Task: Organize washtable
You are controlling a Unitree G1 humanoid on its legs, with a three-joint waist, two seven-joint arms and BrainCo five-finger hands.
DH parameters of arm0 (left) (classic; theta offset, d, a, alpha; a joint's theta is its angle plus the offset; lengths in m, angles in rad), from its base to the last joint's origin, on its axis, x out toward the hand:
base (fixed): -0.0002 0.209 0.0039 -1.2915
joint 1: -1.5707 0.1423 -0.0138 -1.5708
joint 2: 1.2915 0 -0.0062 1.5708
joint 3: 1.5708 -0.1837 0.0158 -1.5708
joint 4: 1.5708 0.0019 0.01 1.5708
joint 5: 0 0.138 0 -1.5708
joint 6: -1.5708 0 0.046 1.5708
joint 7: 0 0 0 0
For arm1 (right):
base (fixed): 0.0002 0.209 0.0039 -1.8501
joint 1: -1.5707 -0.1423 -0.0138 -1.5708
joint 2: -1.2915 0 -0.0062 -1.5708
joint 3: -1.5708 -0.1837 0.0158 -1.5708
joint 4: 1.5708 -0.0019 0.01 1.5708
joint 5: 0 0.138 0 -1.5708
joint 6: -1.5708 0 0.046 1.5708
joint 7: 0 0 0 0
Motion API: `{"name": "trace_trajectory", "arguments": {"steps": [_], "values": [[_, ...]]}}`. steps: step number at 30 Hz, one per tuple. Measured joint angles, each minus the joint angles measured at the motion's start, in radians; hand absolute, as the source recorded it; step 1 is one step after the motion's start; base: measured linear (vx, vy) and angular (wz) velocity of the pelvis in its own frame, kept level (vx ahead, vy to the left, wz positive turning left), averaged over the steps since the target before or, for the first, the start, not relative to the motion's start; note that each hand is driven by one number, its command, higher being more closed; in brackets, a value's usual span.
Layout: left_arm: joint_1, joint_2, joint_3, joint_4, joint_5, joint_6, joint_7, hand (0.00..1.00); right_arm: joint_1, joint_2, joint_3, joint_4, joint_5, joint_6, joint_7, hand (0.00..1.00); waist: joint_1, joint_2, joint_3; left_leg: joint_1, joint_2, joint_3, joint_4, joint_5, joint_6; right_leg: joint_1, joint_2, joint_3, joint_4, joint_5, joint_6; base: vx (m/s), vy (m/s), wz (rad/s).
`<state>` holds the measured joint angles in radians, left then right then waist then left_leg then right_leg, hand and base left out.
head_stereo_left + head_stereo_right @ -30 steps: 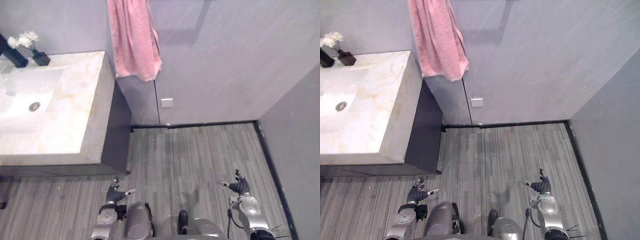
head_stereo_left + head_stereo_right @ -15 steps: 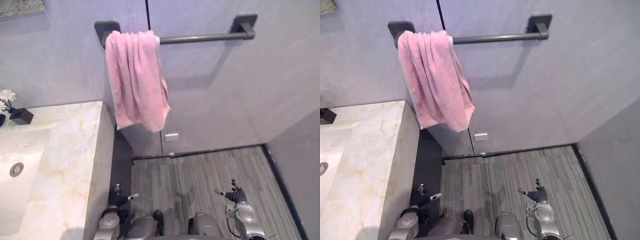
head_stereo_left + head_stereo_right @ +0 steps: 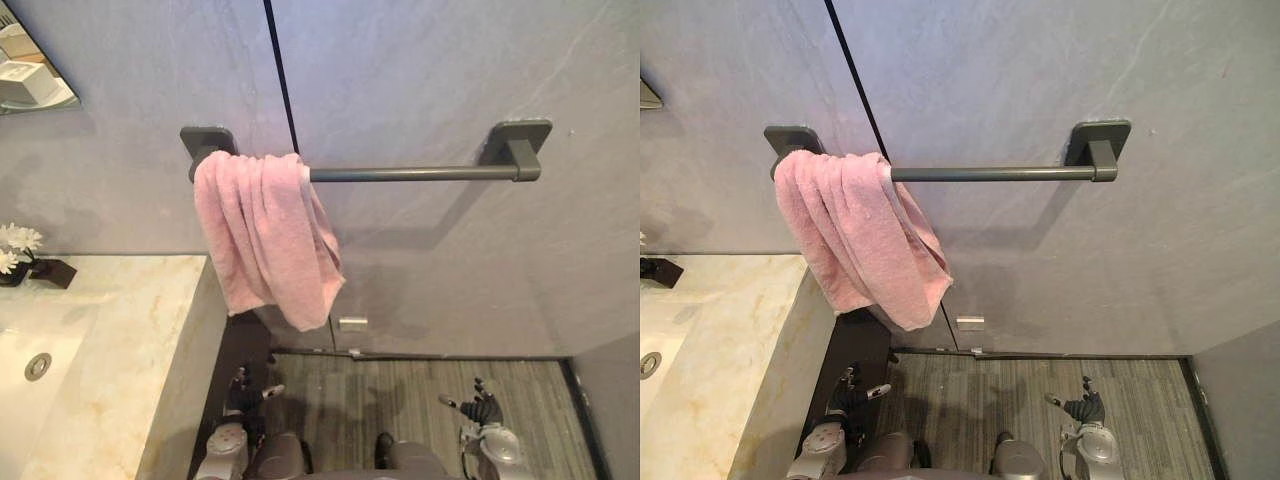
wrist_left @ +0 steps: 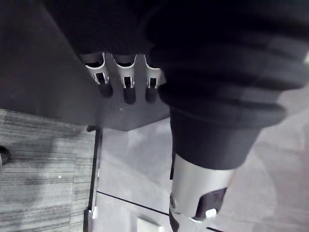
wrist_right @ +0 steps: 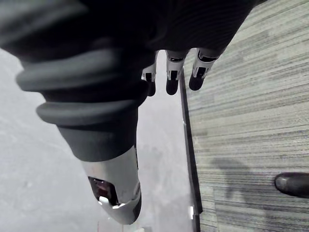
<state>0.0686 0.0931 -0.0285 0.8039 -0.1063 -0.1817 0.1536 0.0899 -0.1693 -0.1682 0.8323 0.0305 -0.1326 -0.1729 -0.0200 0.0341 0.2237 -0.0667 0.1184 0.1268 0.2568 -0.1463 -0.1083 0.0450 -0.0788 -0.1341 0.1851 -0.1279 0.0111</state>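
Towel (image 3: 265,235) pink, bunched on bar (image 3: 410,173)

towel (image 3: 262,230): hung at the left end of the rail (image 3: 420,173)
washtable (image 3: 130,340): placed below, left of the towel
vase (image 3: 48,272): set at its back

The towel (image 3: 265,230) is soft, nubby pink cloth on a matt dark-grey metal bar (image 3: 420,173). The desk (image 3: 130,330) is smooth pale marble-like stone with a faint sheen; the wall (image 3: 420,70) is matt grey, the floor (image 3: 420,390) streaky grey wood-grain.
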Motion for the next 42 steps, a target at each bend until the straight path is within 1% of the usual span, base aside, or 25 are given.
{"name": "trace_trajectory", "arguments": {"steps": [1, 2, 4, 6, 8, 10, 12, 13, 14, 18, 22, 24, 25, 28, 30, 32, 33, 36, 37, 39, 42], "values": [[0.005, 0.0, 0.0, -0.003, 0.0, 0.0, 0.0, 0.0, 0.004, -0.008, -0.001, 0.005, 0.0, 0.001, -0.001, 0.0, -0.003, 0.036, -0.004, 0.013, 0.016, -0.031, -0.067, 0.094, 0.013, 0.001, 0.019, 0.005, 0.019, -0.02, 0.022, 0.1, 0.23, -0.03], [0.003, 0.009, -0.001, -0.003, -0.001, 0.001, 0.0, 0.0, 0.007, 0.0, 0.003, 0.004, -0.001, 0.005, 0.0, 0.0, -0.003, 0.018, -0.002, 0.024, 0.002, -0.024, -0.065, 0.094, 0.014, 0.003, 0.001, 0.011, 0.026, -0.026, 0.031, 0.09, 0.235, -0.04], [0.009, 0.023, -0.012, -0.01, 0.001, 0.001, -0.006, 0.0, 0.016, 0.011, 0.003, -0.002, -0.001, 0.004, 0.0, 0.0, -0.002, -0.008, -0.014, 0.029, -0.03, -0.011, -0.087, 0.083, 0.031, 0.006, -0.03, 0.015, 0.024, -0.036, 0.051, 0.08, 0.161, 0.01], [0.016, 0.019, -0.018, -0.011, 0.001, 0.001, -0.014, 0.0, 0.016, 0.011, 0.003, -0.002, -0.001, 0.004, 0.0, 0.0, -0.001, -0.019, -0.015, 0.041, -0.05, 0.0, -0.093, 0.083, 0.041, 0.006, -0.043, 0.027, 0.022, -0.039, 0.067, 0.08, 0.107, -0.13], [0.037, 0.017, -0.031, -0.037, 0.001, 0.004, -0.022, 0.0, 0.016, 0.011, 0.006, -0.003, -0.002, 0.004, 0.001, 0.0, -0.007, -0.021, -0.016, 0.072, -0.068, 0.009, -0.116, 0.083, 0.045, 0.023, -0.06, 0.03, 0.013, -0.04, 0.075, 0.07, 0.083, -0.13], [0.06, 0.017, -0.034, -0.114, 0.0, 0.005, -0.023, 0.0, 0.017, 0.012, 0.01, -0.004, -0.002, 0.004, 0.001, 0.0, -0.015, -0.021, -0.016, 0.085, -0.072, 0.009, -0.127, 0.083, 0.045, 0.035, -0.063, 0.029, 0.0, -0.04, 0.077, 0.06, 0.033, 0.0], [0.095, 0.019, -0.025, -0.294, -0.01, 0.002, -0.02, 0.0, 0.03, 0.014, 0.01, -0.033, -0.002, 0.003, 0.001, 0.0, -0.014, -0.019, -0.018, 0.097, -0.073, 0.008, -0.153, 0.091, 0.053, 0.041, -0.06, 0.027, -0.014, -0.039, 0.078, 0.06, -0.015, 0.0], [0.103, 0.019, -0.019, -0.338, -0.012, -0.002, -0.02, 0.0, 0.033, 0.013, 0.01, -0.041, -0.002, 0.002, 0.001, 0.0, -0.015, -0.017, -0.02, 0.097, -0.073, 0.007, -0.157, 0.092, 0.054, 0.04, -0.059, 0.026, -0.016, -0.039, 0.078, 0.06, -0.029, 0.01], [0.112, 0.019, -0.011, -0.418, -0.02, -0.008, -0.02, 0.0, 0.042, 0.008, 0.01, -0.056, -0.002, 0.001, 0.002, 0.0, -0.016, -0.011, -0.026, 0.099, -0.073, 0.005, -0.165, 0.093, 0.053, 0.042, -0.057, 0.025, -0.022, -0.038, 0.078, 0.06, -0.025, 0.03], [0.107, 0.039, -0.006, -0.568, -0.02, -0.04, -0.016, 0.0, 0.06, 0.005, 0.012, -0.067, -0.003, -0.006, 0.007, 0.0, -0.022, -0.004, -0.044, 0.128, -0.083, -0.014, -0.214, 0.113, 0.053, 0.074, -0.054, 0.008, -0.054, -0.037, 0.076, 0.07, -0.013, 0.11], [0.117, 0.039, -0.014, -0.579, -0.015, -0.04, -0.008, 0.0, 0.061, 0.005, 0.022, -0.067, -0.009, -0.011, 0.025, 0.0, -0.019, -0.005, -0.05, 0.134, -0.081, -0.015, -0.226, 0.116, 0.053, 0.08, -0.049, 0.004, -0.065, -0.03, 0.071, 0.02, -0.012, 0.03], [0.116, 0.044, -0.026, -0.597, 0.007, -0.04, 0.008, 0.0, 0.054, 0.006, 0.028, -0.066, -0.022, -0.011, 0.025, 0.0, -0.019, -0.005, -0.05, 0.141, -0.081, -0.018, -0.247, 0.134, 0.056, 0.089, -0.047, 0.003, -0.084, -0.014, 0.067, -0.01, 0.002, 0.07], [0.102, 0.064, -0.041, -0.623, 0.026, -0.042, 0.025, 0.0, 0.052, 0.006, 0.03, -0.066, -0.03, -0.011, 0.026, 0.0, -0.018, -0.007, -0.051, 0.144, -0.082, -0.019, -0.259, 0.142, 0.056, 0.089, -0.046, 0.002, -0.087, -0.01, 0.068, -0.04, 0.005, 0.04], [0.086, 0.095, -0.056, -0.639, 0.057, -0.044, 0.042, 0.0, 0.051, 0.005, 0.031, -0.066, -0.035, -0.012, 0.028, 0.0, -0.02, -0.008, -0.054, 0.15, -0.082, -0.015, -0.261, 0.146, 0.059, 0.091, -0.046, 0.006, -0.091, 0.001, 0.066, -0.06, 0.011, -0.05], [0.061, 0.104, -0.06, -0.639, 0.081, -0.044, 0.047, 0.0, 0.053, 0.005, 0.032, -0.065, -0.039, -0.012, 0.036, 0.0, -0.021, -0.01, -0.059, 0.152, -0.083, -0.012, -0.282, 0.165, 0.063, 0.09, -0.045, 0.007, -0.11, 0.019, 0.068, -0.11, 0.013, -0.06], [0.029, 0.128, -0.081, -0.631, 0.081, -0.044, 0.046, 0.0, 0.054, 0.001, 0.049, -0.062, -0.04, -0.012, 0.042, 0.0, -0.025, -0.013, -0.06, 0.153, -0.084, -0.013, -0.306, 0.186, 0.067, 0.088, -0.043, 0.006, -0.13, 0.038, 0.067, -0.12, 0.008, -0.02], [0.017, 0.137, -0.093, -0.629, 0.082, -0.044, 0.043, 1.0, 0.054, 0.001, 0.057, -0.062, -0.04, -0.012, 0.044, 0.0, -0.025, -0.015, -0.061, 0.156, -0.084, -0.013, -0.318, 0.194, 0.067, 0.089, -0.043, 0.008, -0.139, 0.045, 0.071, -0.14, 0.007, -0.06], [-0.017, 0.144, -0.118, -0.603, 0.093, -0.044, 0.041, 1.0, 0.055, 0.002, 0.069, -0.062, -0.04, -0.012, 0.045, 0.0, -0.033, -0.016, -0.062, 0.17, -0.084, -0.013, -0.351, 0.213, 0.071, 0.089, -0.044, 0.015, -0.151, 0.057, 0.08, -0.13, 0.009, -0.03], [-0.021, 0.147, -0.122, -0.6, 0.098, -0.044, 0.039, 1.0, 0.055, 0.001, 0.069, -0.062, -0.04, -0.012, 0.045, 0.0, -0.035, -0.017, -0.062, 0.17, -0.085, -0.012, -0.351, 0.214, 0.071, 0.088, -0.045, 0.017, -0.152, 0.058, 0.079, -0.14, 0.032, -0.07], [-0.022, 0.151, -0.131, -0.598, 0.103, -0.044, 0.02, 1.0, 0.055, 0.002, 0.073, -0.062, -0.04, -0.012, 0.045, 0.0, -0.05, -0.022, -0.065, 0.17, -0.086, -0.009, -0.352, 0.211, 0.067, 0.086, -0.046, 0.026, -0.156, 0.063, 0.073, -0.11, 0.042, -0.08], [-0.029, 0.155, -0.144, -0.598, 0.104, -0.044, 0.018, 1.0, 0.056, 0.0, 0.093, -0.062, -0.04, -0.012, 0.045, 0.0, -0.059, -0.03, -0.07, 0.166, -0.085, -0.008, -0.357, 0.209, 0.069, 0.082, -0.043, 0.03, -0.166, 0.066, 0.074, -0.07, 0.016, -0.07]]}}
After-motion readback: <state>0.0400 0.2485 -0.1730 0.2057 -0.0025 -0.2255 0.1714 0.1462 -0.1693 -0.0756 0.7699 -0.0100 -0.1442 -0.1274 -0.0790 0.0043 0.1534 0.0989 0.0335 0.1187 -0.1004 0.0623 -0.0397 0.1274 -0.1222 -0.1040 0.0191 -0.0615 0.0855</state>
